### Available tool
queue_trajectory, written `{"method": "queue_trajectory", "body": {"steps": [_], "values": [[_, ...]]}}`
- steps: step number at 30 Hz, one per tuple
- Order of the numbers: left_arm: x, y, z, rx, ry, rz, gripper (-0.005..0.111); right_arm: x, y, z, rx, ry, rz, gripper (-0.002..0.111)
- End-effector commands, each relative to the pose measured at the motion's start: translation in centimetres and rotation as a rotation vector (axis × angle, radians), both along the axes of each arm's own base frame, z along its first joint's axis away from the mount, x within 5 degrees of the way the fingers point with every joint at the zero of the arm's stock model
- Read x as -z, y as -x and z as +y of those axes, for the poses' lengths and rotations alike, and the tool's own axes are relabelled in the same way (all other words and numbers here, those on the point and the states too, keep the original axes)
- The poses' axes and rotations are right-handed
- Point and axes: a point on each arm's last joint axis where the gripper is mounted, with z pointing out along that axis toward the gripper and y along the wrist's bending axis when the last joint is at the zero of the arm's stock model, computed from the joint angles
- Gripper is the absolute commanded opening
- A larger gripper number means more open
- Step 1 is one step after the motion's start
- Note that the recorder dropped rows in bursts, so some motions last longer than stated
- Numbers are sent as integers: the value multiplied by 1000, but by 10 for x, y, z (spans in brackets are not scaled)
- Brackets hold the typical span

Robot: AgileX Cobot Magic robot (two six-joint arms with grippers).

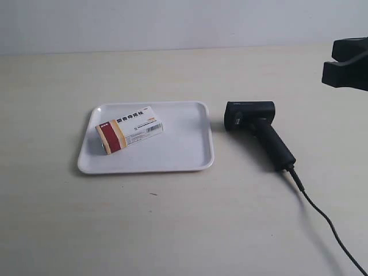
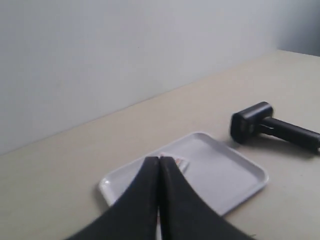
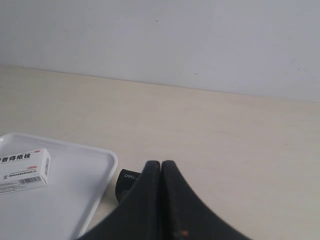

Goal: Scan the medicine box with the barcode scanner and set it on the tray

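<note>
Medicine box [image 1: 129, 133] lies flat inside the tray [image 1: 190, 155], toward the tray's side at the exterior view's left, its dark red and tan end pointing to that same side and its printed face up. It sits a little askew to the tray's rim, touching nothing but the tray floor. The tray rests on the pale counter [image 1: 172, 230], and just beside it, at the exterior view's right, the barcode scanner [image 1: 259, 129] lies on its side — boxy head near the tray's corner but apart from it, handle slanting away, and the black cable [image 1: 328, 221] trailing off toward the lower right of that view.

Neither arm is holding anything. The left gripper [image 2: 159, 161] has its jaws pressed together with no gap, the tray out beyond them; the box is mostly hidden behind them there, only a pinkish corner showing. The right gripper [image 3: 160, 164] is likewise closed tip to tip, with the scanner's head just visible behind it. At the exterior view's right edge a dark piece of an arm [image 1: 348, 63] juts in above the counter — probably that right gripper, though the crop is too tight to be sure
</note>
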Motion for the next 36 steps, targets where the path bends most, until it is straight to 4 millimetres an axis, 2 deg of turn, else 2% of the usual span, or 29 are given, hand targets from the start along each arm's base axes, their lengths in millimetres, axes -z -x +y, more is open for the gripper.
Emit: {"method": "queue_trajectory", "body": {"steps": [1, 6, 9, 17, 20, 25, 36], "values": [[10, 3, 26, -293, 83, -15, 1, -1, 1, 0, -1, -6, -13, 0], [30, 20, 51, -558, 118, -117, 1, -1, 1, 0, -1, -6, -13, 0], [27, 26, 55, -612, 123, -187, 1, -1, 1, 0, -1, -6, -13, 0], [28, 26, 54, -614, 144, -174, 1, -1, 1, 0, -2, -4, -14, 0], [32, 26, 55, -621, 71, -142, 1, -1, 1, 0, -2, -4, -14, 0], [38, 26, 48, -538, -7, -92, 1, -1, 1, 0, -2, -4, -14, 0], [47, 27, 49, -558, 56, 23, 1, -1, 1, 0, -1, -6, -13, 0]]}}
